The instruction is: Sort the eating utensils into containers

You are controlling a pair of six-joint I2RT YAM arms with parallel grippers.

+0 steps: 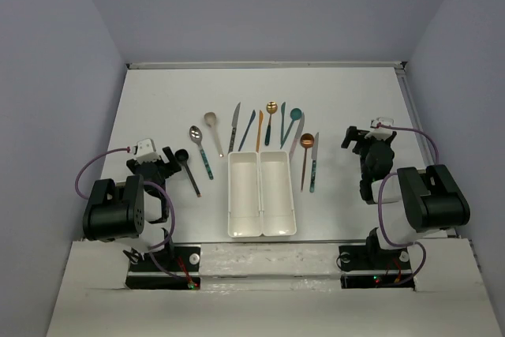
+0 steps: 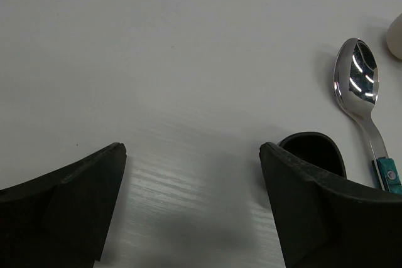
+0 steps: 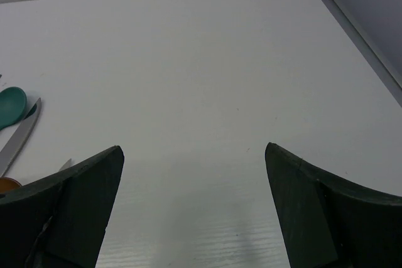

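Note:
Several slim utensils lie in a row on the white table behind and beside the containers [image 1: 261,193], two joined white bins that look empty. On the left lie a black spoon [image 1: 188,168], a silver spoon with a teal handle [image 1: 200,150] and a pale spoon [image 1: 212,129]. Further right lie a silver knife [image 1: 233,127], an orange knife [image 1: 259,130], a gold-headed spoon [image 1: 271,120], a teal spoon [image 1: 294,117] and a copper spoon [image 1: 305,155]. My left gripper [image 1: 162,159] is open and empty beside the black spoon's bowl [image 2: 312,150]. My right gripper [image 1: 359,138] is open and empty, right of the utensils.
The left wrist view shows the silver spoon's bowl [image 2: 357,78] ahead on the right. The right wrist view shows the teal spoon [image 3: 11,103] and a silver knife blade [image 3: 19,137] at the far left, and the table's back right corner rail [image 3: 352,23].

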